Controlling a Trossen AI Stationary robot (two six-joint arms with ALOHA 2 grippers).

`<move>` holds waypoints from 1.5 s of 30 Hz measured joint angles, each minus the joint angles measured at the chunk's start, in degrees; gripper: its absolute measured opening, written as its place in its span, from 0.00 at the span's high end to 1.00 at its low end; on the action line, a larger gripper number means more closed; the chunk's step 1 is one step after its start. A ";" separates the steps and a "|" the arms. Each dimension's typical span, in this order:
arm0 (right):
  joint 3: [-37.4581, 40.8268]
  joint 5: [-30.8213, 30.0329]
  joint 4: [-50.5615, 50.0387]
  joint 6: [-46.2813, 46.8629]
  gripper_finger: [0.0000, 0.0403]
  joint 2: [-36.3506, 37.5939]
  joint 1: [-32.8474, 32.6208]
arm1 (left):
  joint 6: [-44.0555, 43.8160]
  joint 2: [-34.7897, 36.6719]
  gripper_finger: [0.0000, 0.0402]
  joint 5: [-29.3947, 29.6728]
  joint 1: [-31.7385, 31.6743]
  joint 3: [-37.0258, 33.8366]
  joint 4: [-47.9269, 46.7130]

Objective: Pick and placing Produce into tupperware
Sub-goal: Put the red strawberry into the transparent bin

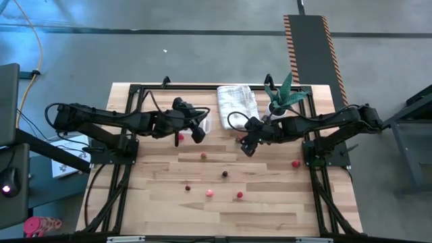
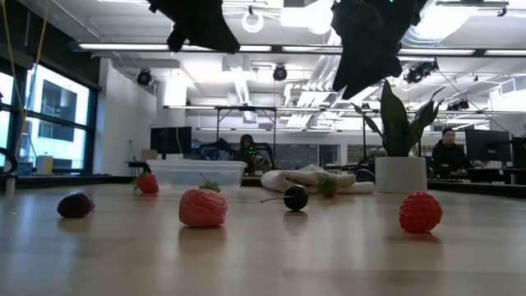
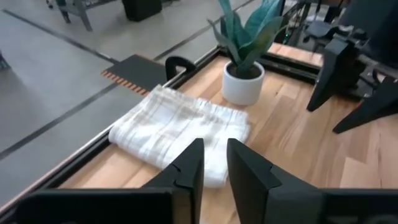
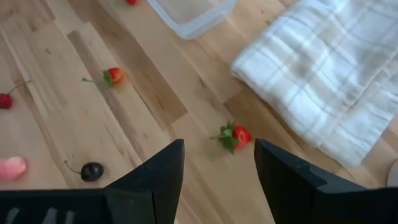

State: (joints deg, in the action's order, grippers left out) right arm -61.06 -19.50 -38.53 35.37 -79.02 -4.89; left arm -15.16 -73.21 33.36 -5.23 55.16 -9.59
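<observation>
The clear tupperware [image 1: 206,124] sits near the table's far edge, partly under my left gripper [image 1: 198,130], which hovers over it with a narrow gap between its fingers and nothing in them. My right gripper [image 1: 246,146] is open and raised above a small strawberry with green leaves [image 4: 236,135] beside the towel. Other produce lies loose on the wood: a red piece [image 1: 179,138] beside the tub, one [image 1: 203,156] further toward the near edge, a dark cherry [image 1: 225,174], a dark piece [image 1: 187,187], a pink one [image 1: 210,193] and red ones [image 1: 239,195] [image 1: 295,163].
A folded white towel [image 1: 237,102] and a potted green plant [image 1: 280,98] stand at the far edge, right of the tub. Black frame rails [image 1: 128,135] run along the table's left and right sides. People sit in the room beyond [image 2: 448,152].
</observation>
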 joint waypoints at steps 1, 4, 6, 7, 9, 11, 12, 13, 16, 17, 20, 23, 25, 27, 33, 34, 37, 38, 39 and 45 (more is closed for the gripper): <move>0.00 -0.01 -0.50 0.46 0.53 0.00 0.00 | -0.36 0.00 0.82 0.01 0.00 0.00 -0.62; 0.02 -0.01 -3.12 1.80 0.53 -0.02 -0.04 | -1.50 0.00 0.78 -0.76 0.00 0.00 -3.18; 0.02 -0.02 -5.42 3.32 0.53 -0.02 -0.46 | -2.17 0.00 0.76 -1.32 0.00 0.00 -4.56; 0.02 -0.03 -6.56 4.25 0.53 -0.04 -0.74 | -2.58 0.00 0.75 -1.46 0.00 0.00 -5.40; 0.03 -0.01 -8.74 6.64 0.53 -0.04 -1.58 | -3.31 0.00 0.73 -1.49 0.00 0.00 -6.69; 0.04 -0.04 -10.35 9.15 0.53 -0.04 -2.81 | -3.92 0.00 0.72 -1.49 0.00 0.02 -7.77; 0.05 -0.12 -10.99 10.56 0.53 -0.04 -3.47 | -4.37 0.00 0.71 -1.49 0.00 0.02 -8.36; 0.07 -0.31 -11.43 12.18 0.53 -0.04 -4.14 | -4.66 0.00 0.70 -1.49 0.00 0.02 -8.71; 0.07 -1.26 -13.32 17.97 0.53 -0.05 -6.75 | -4.72 0.00 0.69 -1.88 0.00 0.02 -8.81; 0.07 -1.33 -14.48 20.73 0.53 -0.07 -7.71 | -4.77 0.00 0.69 -2.03 0.00 0.02 -8.78; 0.07 -0.96 -19.84 30.79 0.53 -0.07 -11.02 | -4.79 0.00 0.69 -2.48 0.02 0.02 -8.65; 0.07 2.75 -26.12 40.17 0.53 -0.07 -14.79 | -4.76 0.00 0.69 -2.61 0.02 0.02 -8.63; 0.07 5.17 -29.45 45.12 0.53 -0.07 -17.57 | -4.72 0.00 0.69 -3.34 0.02 0.02 -8.65; 0.07 6.92 -32.53 49.27 0.53 -0.07 -20.39 | -4.66 0.00 0.69 -4.01 0.02 0.02 -8.63; 0.07 13.20 -41.31 59.63 0.53 -0.09 -28.45 | -4.65 0.00 0.69 -5.73 0.02 0.02 -8.61; 0.07 14.15 -42.44 60.51 0.53 -0.09 -29.64 | -4.65 0.00 0.69 -5.75 0.02 0.02 -8.60; 0.07 15.53 -44.22 63.19 0.53 0.04 -32.98 | -4.66 0.00 0.69 -5.84 0.02 0.02 -8.50; 0.11 15.56 -44.23 64.19 0.53 0.24 -34.00 | -4.67 0.00 0.69 -5.99 0.02 0.02 -8.29; 0.57 15.58 -44.17 65.53 0.53 0.73 -34.97 | -4.66 0.00 0.69 -6.17 0.02 0.02 -8.01; 14.48 19.22 -31.80 75.83 0.53 8.65 -40.98 | -4.69 0.00 0.69 -7.48 0.02 0.02 -6.54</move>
State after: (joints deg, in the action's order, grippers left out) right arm -46.58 -0.28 -70.33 111.19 -70.38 -45.87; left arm -19.85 -73.21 25.89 -5.21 55.18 -16.12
